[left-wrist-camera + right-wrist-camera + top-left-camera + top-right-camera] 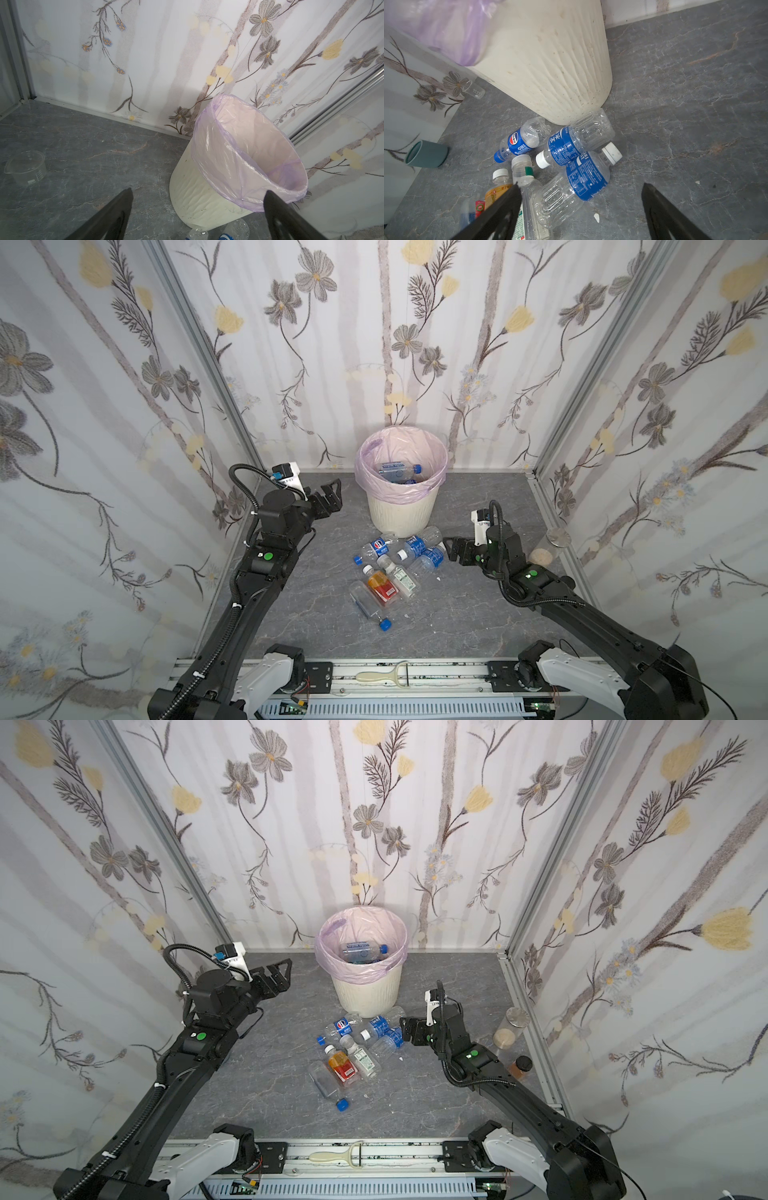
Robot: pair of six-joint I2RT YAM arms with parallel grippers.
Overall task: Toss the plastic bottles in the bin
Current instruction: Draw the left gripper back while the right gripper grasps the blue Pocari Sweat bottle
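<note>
Several plastic bottles [390, 568] lie in a cluster at the centre of both top views on the grey surface [478, 614], just below the bin [401, 485], which already holds a few more. The left gripper [328, 499], left of the bin, stands wide and empty. The right gripper [581, 207], also wide and empty, hangs just right of the cluster.

Some bottles [399, 470] lie in the bin [403, 514]; a bottle cluster [395, 568] lies just before it.
</note>
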